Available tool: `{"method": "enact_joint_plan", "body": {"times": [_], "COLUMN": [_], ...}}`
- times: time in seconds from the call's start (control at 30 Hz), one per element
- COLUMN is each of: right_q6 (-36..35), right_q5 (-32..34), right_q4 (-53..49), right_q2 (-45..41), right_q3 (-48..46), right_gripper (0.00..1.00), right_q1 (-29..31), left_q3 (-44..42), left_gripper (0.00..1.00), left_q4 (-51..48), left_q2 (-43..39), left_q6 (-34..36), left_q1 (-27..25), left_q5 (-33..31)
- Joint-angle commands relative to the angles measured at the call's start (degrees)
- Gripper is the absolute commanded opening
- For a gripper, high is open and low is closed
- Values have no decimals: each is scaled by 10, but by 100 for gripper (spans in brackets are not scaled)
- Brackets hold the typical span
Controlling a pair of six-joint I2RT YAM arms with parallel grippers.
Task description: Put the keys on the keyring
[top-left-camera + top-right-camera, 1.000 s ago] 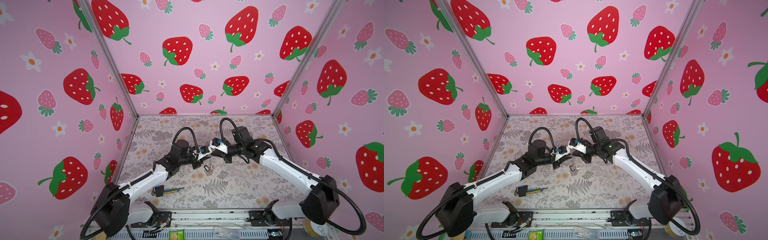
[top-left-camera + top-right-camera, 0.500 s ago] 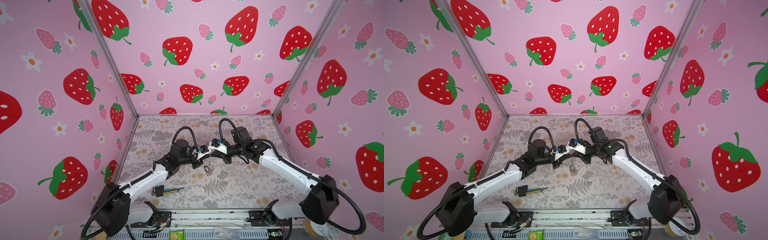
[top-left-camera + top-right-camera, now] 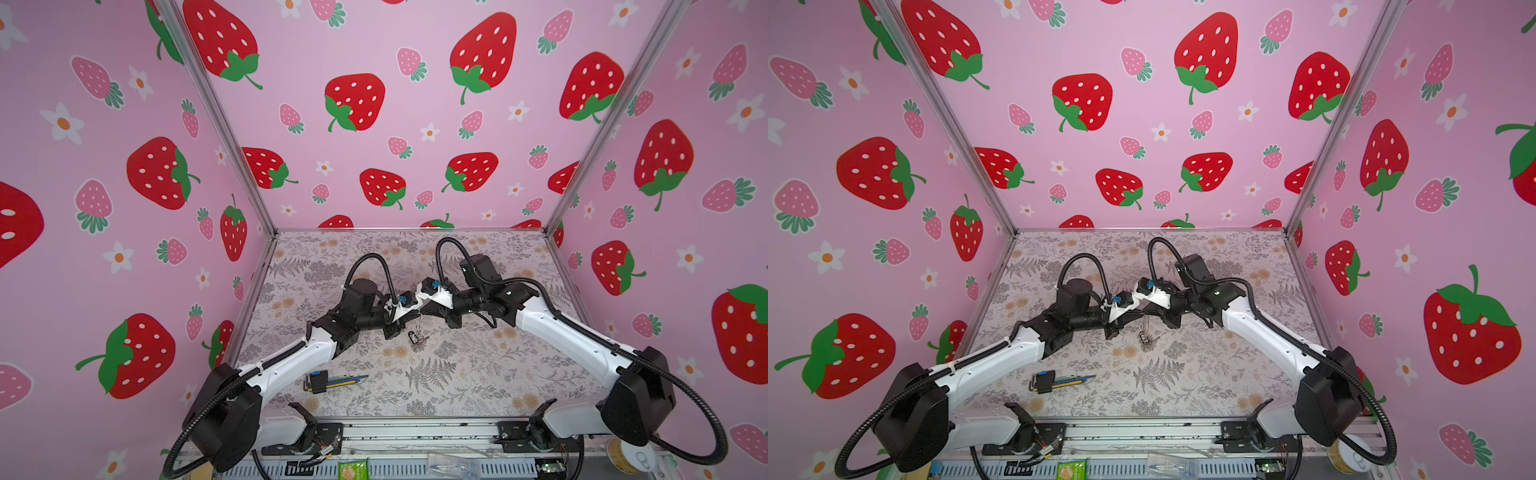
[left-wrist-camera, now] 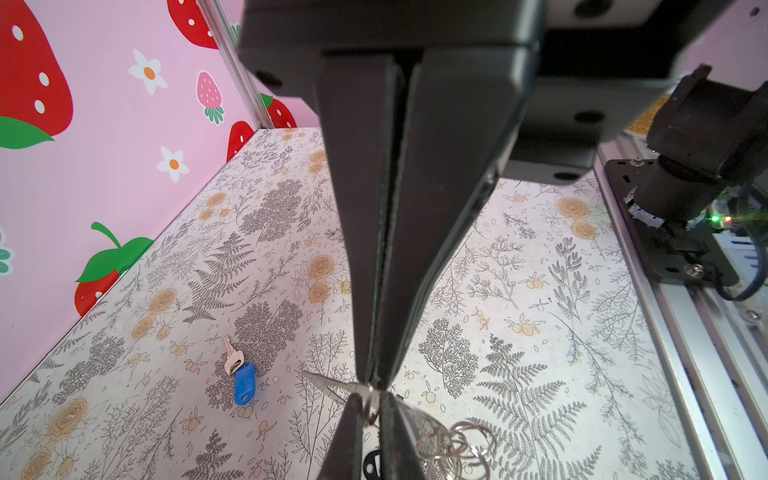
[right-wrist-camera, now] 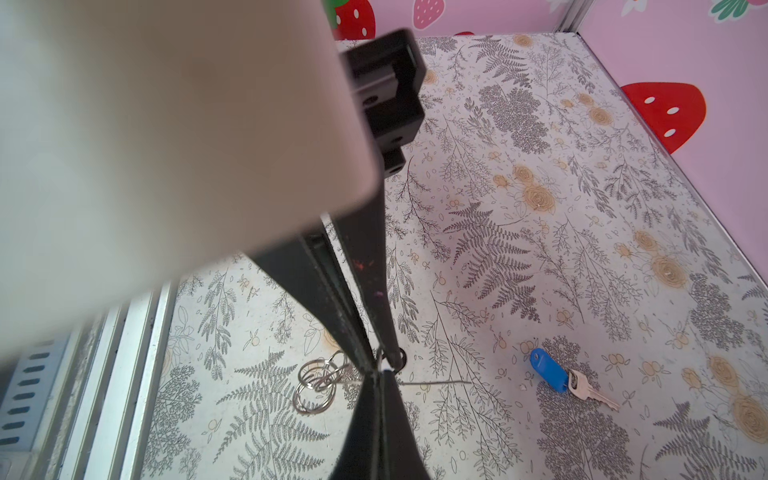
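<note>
In both top views the left tool point(image 3: 415, 312) and the right tool point(image 3: 426, 309) are meeting tip to tip above the middle of the floral desk point(image 3: 478, 374). A cluster of metal rings point(image 3: 417, 335) is hanging just under them, well above the desk. A hex-key bundle point(image 3: 320, 381) is lying near the front edge, well apart, beside the left arm.

In the left wrist view the left tool's fingers are pressing together, their tips pinching the head of the black-tagged key point(image 4: 332, 380). Its blade is sticking out sideways and its oval tag point(image 4: 370, 467) is dangling below. The right tool is facing it, fingers together, clamping a small ring point(image 4: 372, 409); whether that ring belongs to the key or to the cluster I cannot tell. The blue-tagged key point(image 4: 243, 384) is lying flat on the desk, apart from both tools.

In the right wrist view a blurred taupe sheet point(image 5: 166, 145), part of the left tool, is filling the space beside the right tool.
</note>
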Motion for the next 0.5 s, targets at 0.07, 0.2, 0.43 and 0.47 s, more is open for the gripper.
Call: {"method": "enact_joint_plan", "body": {"times": [0.07,0.2,0.43,0.47], "right_q6": [-7,-5,4,5], "right_q5": [-6,-6,-8,-8], "right_q4": [-3,1,12,14], "right_q2": [14,11,10,10], "right_q3": [11,10,5,3], "right_gripper": [0,0,0,0], "right_q1": [4,4,5,4], "left_q3": [24,21,14,13], "left_gripper": [11,12,9,8], "left_q4": [20,24,34,34], "left_q2": [-5,-8,-11,-11], "left_q6": [4,1,1,1], "left_q1": [-5,-5,-5,-5], "left_q5": [30,31,52,53]}}
